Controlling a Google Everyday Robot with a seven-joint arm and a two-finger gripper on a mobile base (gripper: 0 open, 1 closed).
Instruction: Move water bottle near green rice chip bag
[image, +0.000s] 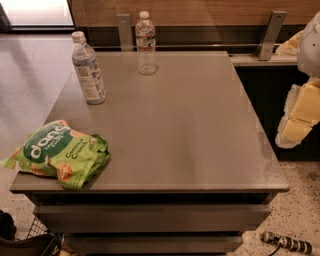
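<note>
1. A second bottle (88, 69) with a large grey-blue label stands upright at the upper left of the grey table (190, 130), between the back edge and the bag.
2. Both bottles are capped (how full they are cannot be told).
3. The water bottle (146, 44) is clear and ribbed, with a white cap. It stands upright at top centre, well apart from the green rice chip bag (59, 152), which lies crumpled at the lower left corner.
4. The gripper (300, 117) hangs at the frame's right edge, off the table; it is wide open.
</note>
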